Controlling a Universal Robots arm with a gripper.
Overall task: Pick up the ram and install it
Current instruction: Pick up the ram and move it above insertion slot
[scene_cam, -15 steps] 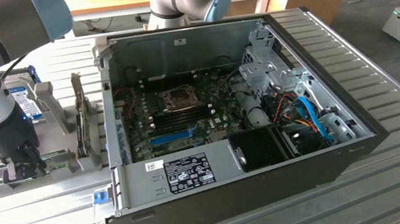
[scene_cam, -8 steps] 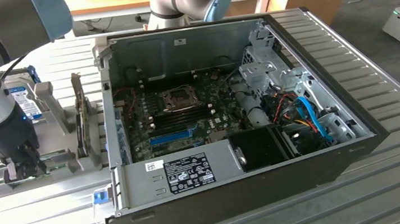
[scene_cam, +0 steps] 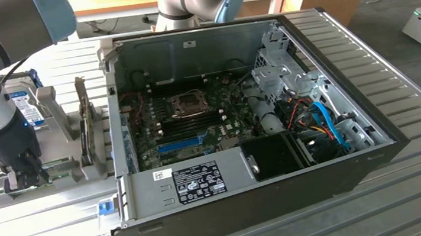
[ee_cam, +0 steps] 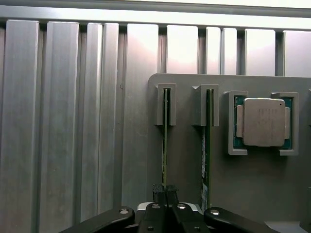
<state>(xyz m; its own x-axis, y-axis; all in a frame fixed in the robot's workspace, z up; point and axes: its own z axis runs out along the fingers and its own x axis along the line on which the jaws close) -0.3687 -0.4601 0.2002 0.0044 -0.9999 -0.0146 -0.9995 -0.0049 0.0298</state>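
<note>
The ram [ee_cam: 165,136] is a thin green stick seen edge-on, standing in a slot of the grey holder [ee_cam: 184,170]. My gripper [ee_cam: 165,191] is shut on its middle, one black fingertip on each side. A second green stick [ee_cam: 206,141] stands in the neighbouring slot, untouched. In the exterior view my gripper [scene_cam: 25,178] is down at the holder [scene_cam: 70,172] on the exterior view's left, beside the open computer case [scene_cam: 245,209].
A silver processor [ee_cam: 263,122] lies in a pocket of the holder beside the sticks. A hard drive with a blue label [scene_cam: 31,111] stands behind my arm. Inside the case, the motherboard shows a blue slot [scene_cam: 179,144] and a processor socket [scene_cam: 190,102]. The ribbed metal table [scene_cam: 409,190] runs all around.
</note>
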